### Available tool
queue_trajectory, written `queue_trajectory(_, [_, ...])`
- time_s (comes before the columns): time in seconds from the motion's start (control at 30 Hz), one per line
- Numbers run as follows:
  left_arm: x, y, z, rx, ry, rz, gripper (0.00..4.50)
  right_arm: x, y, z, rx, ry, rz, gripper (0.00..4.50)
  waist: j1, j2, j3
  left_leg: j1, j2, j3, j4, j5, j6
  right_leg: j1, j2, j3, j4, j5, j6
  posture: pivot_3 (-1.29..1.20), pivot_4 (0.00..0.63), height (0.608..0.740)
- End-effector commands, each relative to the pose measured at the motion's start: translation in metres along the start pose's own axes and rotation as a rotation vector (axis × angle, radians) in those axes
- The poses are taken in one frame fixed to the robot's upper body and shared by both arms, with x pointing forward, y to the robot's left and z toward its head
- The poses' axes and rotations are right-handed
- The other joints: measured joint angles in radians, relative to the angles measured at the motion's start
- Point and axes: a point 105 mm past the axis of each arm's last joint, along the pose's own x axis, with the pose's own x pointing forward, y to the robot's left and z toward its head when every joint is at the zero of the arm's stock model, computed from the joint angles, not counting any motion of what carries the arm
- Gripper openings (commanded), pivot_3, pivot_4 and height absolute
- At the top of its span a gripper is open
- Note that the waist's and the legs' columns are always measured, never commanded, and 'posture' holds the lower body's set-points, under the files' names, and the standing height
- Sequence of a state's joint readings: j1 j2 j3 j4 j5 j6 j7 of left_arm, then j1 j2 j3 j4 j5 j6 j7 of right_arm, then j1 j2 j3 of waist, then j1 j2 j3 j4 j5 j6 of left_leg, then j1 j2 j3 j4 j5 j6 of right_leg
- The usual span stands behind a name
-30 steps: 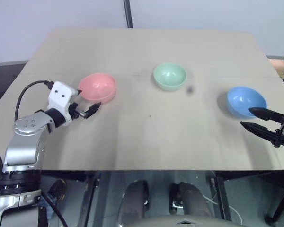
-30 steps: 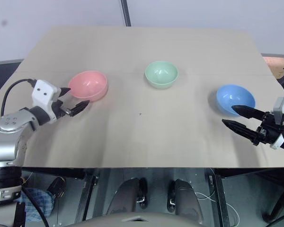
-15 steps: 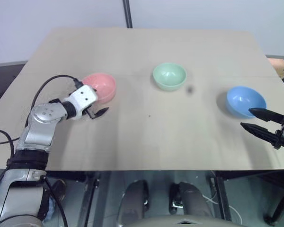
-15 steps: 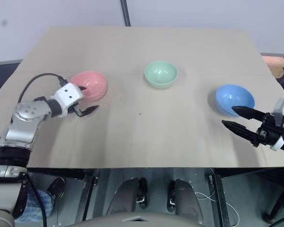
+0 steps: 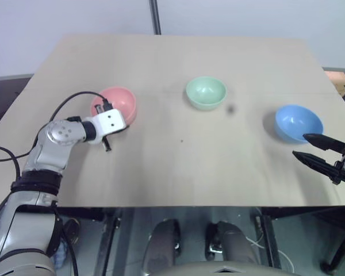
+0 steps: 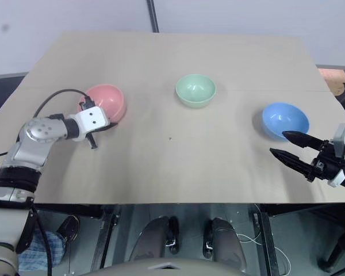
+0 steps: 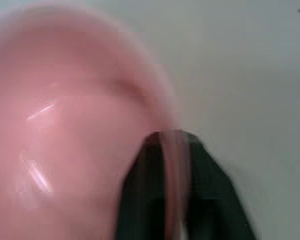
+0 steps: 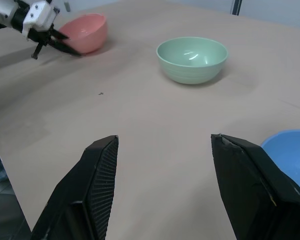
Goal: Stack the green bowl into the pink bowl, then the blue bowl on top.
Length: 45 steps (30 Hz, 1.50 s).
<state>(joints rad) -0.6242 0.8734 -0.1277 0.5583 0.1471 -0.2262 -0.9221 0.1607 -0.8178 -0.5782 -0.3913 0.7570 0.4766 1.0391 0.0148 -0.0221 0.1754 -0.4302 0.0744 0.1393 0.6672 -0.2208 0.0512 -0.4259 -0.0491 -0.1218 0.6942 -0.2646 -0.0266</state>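
Your left gripper is pinched on the pink bowl's rim.

No writing or labels can be read on anything. Taking the green bowl as landmark: your right gripper, fingers spread and empty, waits nearest you beside the blue bowl, right of it; the pink bowl sits left of it on the table.

Blurred pink bowl rim between fingers

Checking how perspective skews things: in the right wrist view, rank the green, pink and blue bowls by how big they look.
1. green bowl, whole and widest.
2. pink bowl, smaller because farther away.
The blue bowl is cut off at the picture's edge; it is nearest, so I can't rank it.
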Motion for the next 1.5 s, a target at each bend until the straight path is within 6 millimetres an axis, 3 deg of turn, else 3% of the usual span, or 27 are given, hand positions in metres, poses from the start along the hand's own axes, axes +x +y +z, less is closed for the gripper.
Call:
queue_trajectory(0.03, [-0.005,0.009,0.008,0.092,-0.011,-0.002,0.05,-0.004,0.001,0.011,-0.051,-0.032,-0.009,3.27,0.000,0.000,0.000,0.000,0.000,0.000,0.000,0.000,0.000,0.000,0.000,0.000,0.000,0.000,0.000,0.00,0.150,0.740])
queue_trajectory(0.1, [-0.002,0.008,0.017,0.136,-0.042,-0.033,0.05,-0.004,0.001,0.011,-0.049,-0.032,-0.009,3.27,0.000,0.000,0.000,0.000,0.000,0.000,0.000,0.000,0.000,0.000,0.000,0.000,0.000,0.000,0.000,0.00,0.150,0.740])
queue_trajectory(0.17, [0.005,0.000,0.043,0.233,-0.129,-0.090,0.05,-0.004,0.001,0.010,-0.047,-0.030,-0.008,3.27,0.001,0.000,0.000,0.000,0.000,0.000,0.000,0.000,0.000,0.000,0.000,0.000,0.000,0.000,0.000,0.00,0.150,0.740])
queue_trajectory(0.27, [0.012,-0.025,0.077,0.368,-0.264,-0.223,0.05,-0.002,0.000,0.009,-0.047,-0.030,-0.004,3.27,0.004,0.000,0.000,-0.001,0.000,0.000,0.001,0.000,0.000,0.000,0.000,-0.001,0.000,0.000,0.000,0.00,0.150,0.740])
queue_trajectory(0.43, [0.012,-0.063,0.109,0.532,-0.400,-0.419,0.05,0.001,0.000,0.010,-0.049,-0.032,0.003,3.27,-0.002,0.000,0.000,0.000,0.000,0.000,0.001,0.000,0.000,0.001,0.000,0.000,0.000,0.000,0.000,0.00,0.150,0.740])
queue_trajectory(0.6, [0.010,-0.087,0.123,0.687,-0.480,-0.573,0.05,0.002,0.000,0.011,-0.049,-0.032,0.004,3.27,-0.001,0.000,0.000,0.001,0.000,0.000,0.001,0.000,0.000,0.001,0.002,0.000,0.001,0.000,0.000,0.00,0.150,0.740])
queue_trajectory(0.87, [0.015,-0.102,0.145,0.766,-0.606,-0.616,0.05,0.002,0.001,0.011,-0.049,-0.029,-0.005,3.27,0.001,0.000,0.000,0.001,0.000,-0.001,0.003,0.000,0.000,0.002,0.002,0.000,0.001,0.000,0.000,0.00,0.150,0.740])
queue_trajectory(0.93, [0.017,-0.101,0.149,0.777,-0.626,-0.602,0.86,0.001,0.002,0.011,-0.048,-0.029,-0.008,3.27,0.001,0.000,0.000,0.001,0.000,-0.001,0.003,0.000,0.000,0.002,0.002,0.000,0.001,0.000,0.000,0.00,0.150,0.740])
queue_trajectory(0.97, [0.018,-0.100,0.149,0.780,-0.625,-0.600,1.06,0.001,0.002,0.011,-0.048,-0.029,-0.010,3.27,0.001,0.000,0.000,0.001,0.000,-0.001,0.003,0.000,0.000,0.002,0.002,0.000,0.001,0.000,0.000,0.00,0.150,0.740])
queue_trajectory(1.07, [0.022,-0.096,0.148,0.796,-0.612,-0.577,2.41,0.001,0.002,0.011,-0.049,-0.030,-0.014,3.27,-0.001,0.000,0.000,0.001,0.000,-0.001,0.003,0.000,0.000,0.002,0.002,0.000,0.001,0.000,0.000,0.00,0.150,0.740])
queue_trajectory(1.1, [0.023,-0.095,0.148,0.800,-0.612,-0.571,2.41,0.001,0.002,0.011,-0.049,-0.031,-0.014,3.27,-0.001,0.000,0.000,0.001,0.000,-0.001,0.003,0.000,0.000,0.002,0.002,0.000,0.001,0.000,0.000,0.00,0.150,0.740])
queue_trajectory(1.13, [0.023,-0.094,0.147,0.801,-0.613,-0.566,3.18,0.001,0.001,0.011,-0.049,-0.031,-0.013,3.27,0.000,0.000,0.000,0.001,0.000,-0.001,0.003,0.000,0.000,0.002,0.002,0.000,0.001,0.000,0.000,0.00,0.150,0.740])
queue_trajectory(1.23, [0.023,-0.093,0.146,0.794,-0.613,-0.553,4.24,0.002,0.001,0.012,-0.050,-0.033,-0.013,3.27,0.000,0.000,0.000,0.001,0.000,-0.001,0.003,0.000,0.000,0.002,0.002,0.000,0.001,0.000,0.000,0.00,0.150,0.740])
queue_trajectory(1.27, [0.023,-0.092,0.146,0.782,-0.614,-0.544,4.46,0.002,0.001,0.012,-0.050,-0.033,-0.012,3.27,0.000,0.000,0.000,0.001,0.000,-0.001,0.003,0.000,0.000,0.002,0.002,0.000,0.001,0.000,0.000,0.00,0.150,0.740])
queue_trajectory(1.5, [0.004,-0.057,0.141,0.423,-0.607,-0.437,4.46,0.002,0.003,0.011,-0.051,-0.037,-0.012,3.27,-0.004,0.000,0.000,0.001,0.000,-0.002,0.003,0.000,0.000,0.002,0.002,0.000,0.001,0.000,0.000,0.00,0.150,0.740])
